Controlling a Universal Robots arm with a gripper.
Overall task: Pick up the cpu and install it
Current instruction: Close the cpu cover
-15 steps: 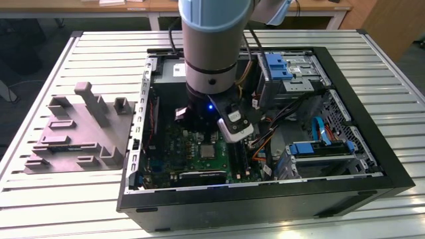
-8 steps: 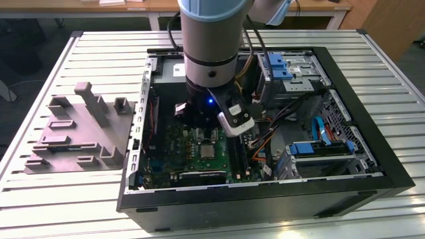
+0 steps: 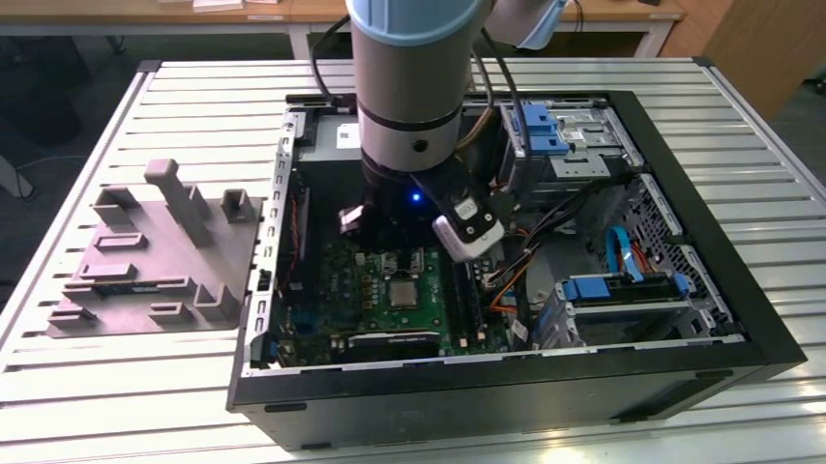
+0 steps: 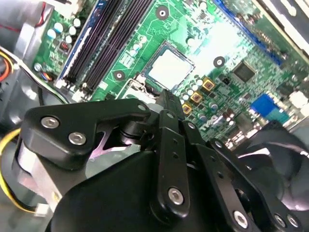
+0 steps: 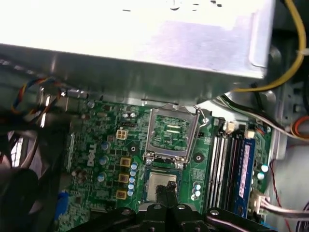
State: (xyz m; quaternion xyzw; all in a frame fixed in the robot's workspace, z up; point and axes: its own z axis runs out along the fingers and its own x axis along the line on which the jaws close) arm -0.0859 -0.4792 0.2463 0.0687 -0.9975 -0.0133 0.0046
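**Item: cpu** (image 5: 155,182). Loc: lying flat in the mobo (image 3: 368,300) socket, inside the open PC case (image 3: 722,333), silvery top up. You can also spot it in the second wrist view (image 4: 169,67) and the exterior view (image 3: 404,293).

**Item: tool** (image 5: 167,186). Tips pressed together, pinching nothing. They hang over one edge of the chip. Touching or just above it: can't tell.

**Item: load plate** (image 5: 172,131). Hinged up and open, right beside the socket.

**Step, by judgement:** install phase. Chip looks seated; plate not yet shut. Any move from here calls for a straight vertical path w/ no side drag, so you don't nudge the chip off its seat.

**View diffs:**
- First wrist view: gives you the raised plate and the RAM slots (image 5: 224,164).
- Second wrist view: gives you the tool's links side-on.
- Exterior view: adds the arm (image 3: 410,87), plus the grey moulded fixture (image 3: 149,261) on the slatted worktop (image 3: 193,92), well apart from the chip.
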